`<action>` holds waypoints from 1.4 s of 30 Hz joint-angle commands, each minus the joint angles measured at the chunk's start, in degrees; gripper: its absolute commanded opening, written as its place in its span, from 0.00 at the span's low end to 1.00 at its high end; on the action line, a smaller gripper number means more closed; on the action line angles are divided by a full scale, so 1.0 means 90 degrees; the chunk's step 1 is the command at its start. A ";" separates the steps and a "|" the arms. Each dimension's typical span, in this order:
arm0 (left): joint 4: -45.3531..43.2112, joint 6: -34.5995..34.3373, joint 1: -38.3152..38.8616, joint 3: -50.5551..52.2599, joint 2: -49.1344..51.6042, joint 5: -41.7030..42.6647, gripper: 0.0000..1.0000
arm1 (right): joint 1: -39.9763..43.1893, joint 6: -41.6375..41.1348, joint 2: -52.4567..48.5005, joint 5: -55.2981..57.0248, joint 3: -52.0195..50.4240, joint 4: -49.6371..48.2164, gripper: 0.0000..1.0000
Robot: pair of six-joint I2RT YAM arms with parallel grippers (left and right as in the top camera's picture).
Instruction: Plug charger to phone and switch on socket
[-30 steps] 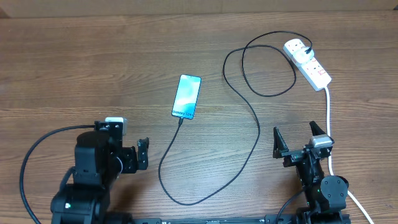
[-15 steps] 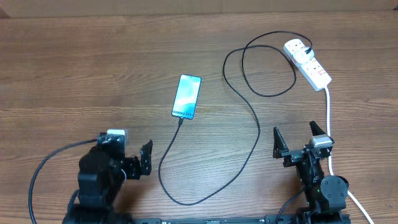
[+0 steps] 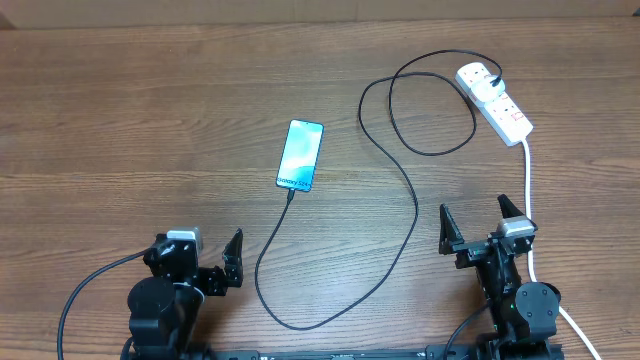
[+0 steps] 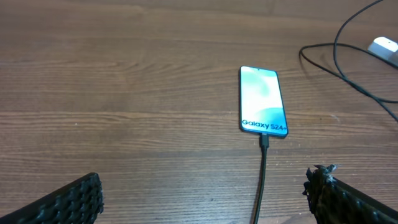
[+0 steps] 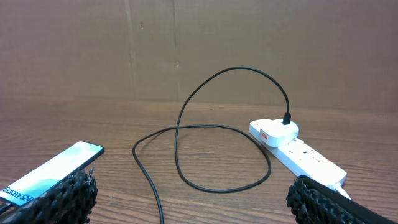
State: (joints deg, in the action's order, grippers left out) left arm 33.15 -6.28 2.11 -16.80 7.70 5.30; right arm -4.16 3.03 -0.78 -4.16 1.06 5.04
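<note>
Our left arm (image 3: 160,300) just backed off to the near edge, and both jaws hang wide, empty. The charger (image 3: 415,215) sits in the phone (image 3: 301,155) mid surface (image 3: 120,120) (looks seated) and in the socket (image 3: 497,102) far right, so we'd only doubt whether it's on.

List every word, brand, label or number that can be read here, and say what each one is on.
"Galaxy S24+": dark text along the bottom edge of the phone screen, clear in the left wrist view.
Red markings on the socket: too small and blurred to read in any view.
No other text can be read.
</note>
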 commanded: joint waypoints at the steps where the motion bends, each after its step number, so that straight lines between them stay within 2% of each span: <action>1: -0.0102 -0.0114 -0.0109 0.0075 -0.0206 0.0049 1.00 | -0.0036 0.0027 0.0068 0.0053 -0.0063 -0.0044 1.00; 12: -0.0913 -0.0112 -0.0425 0.0102 -0.0379 -0.0478 1.00 | -0.0036 0.0027 0.0068 0.0053 -0.0063 -0.0044 1.00; 31: -0.2941 -0.0112 -0.0481 0.1450 -0.0835 -0.0527 1.00 | -0.0036 0.0027 0.0068 0.0053 -0.0063 -0.0044 1.00; 38: -0.3759 -0.0114 -0.0481 0.1814 -0.0838 -0.0845 1.00 | -0.0036 0.0024 0.0068 0.0053 -0.0063 -0.0044 1.00; 42: -0.3830 -0.0112 -0.0483 0.1836 -0.0838 -0.1190 1.00 | -0.0036 0.0027 0.0068 0.0053 -0.0063 -0.0044 1.00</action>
State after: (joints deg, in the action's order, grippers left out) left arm -0.80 -6.48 -1.89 -1.02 0.91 -1.67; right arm -4.16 3.03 -0.80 -4.19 1.06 4.99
